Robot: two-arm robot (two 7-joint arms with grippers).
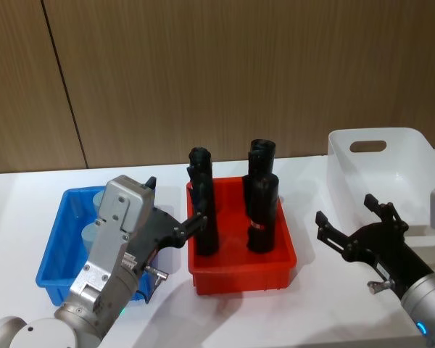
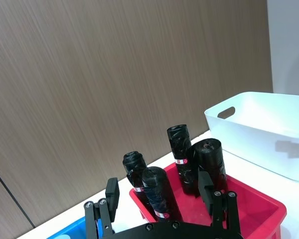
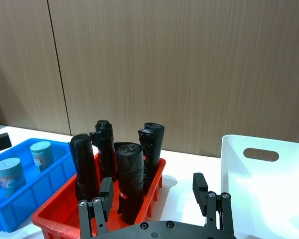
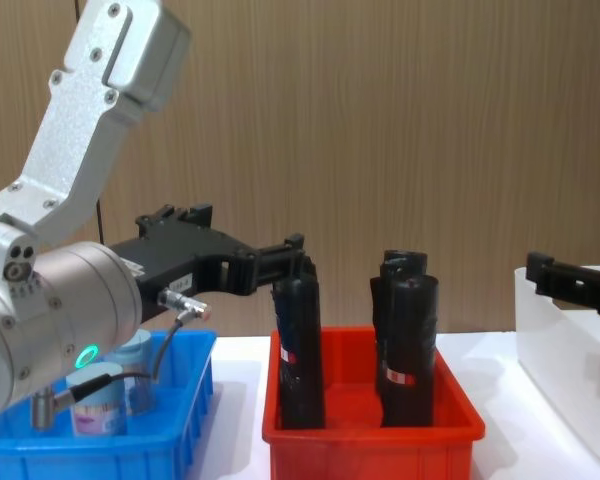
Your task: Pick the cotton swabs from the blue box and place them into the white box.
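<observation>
Two cotton swabs jars, clear with pale lids, stand in the blue box at the left of the table. In the head view my left arm covers most of the blue box; both jars peek out beside it. My left gripper hangs open and empty above the gap between the blue box and the red bin, level with the black cylinders' tops. The white box stands at the far right. My right gripper is open and empty just in front of it.
A red bin with several tall black cylinders sits between the blue box and the white box. The cylinders rise close to my left gripper's fingertips. A wood-panelled wall runs behind the white table.
</observation>
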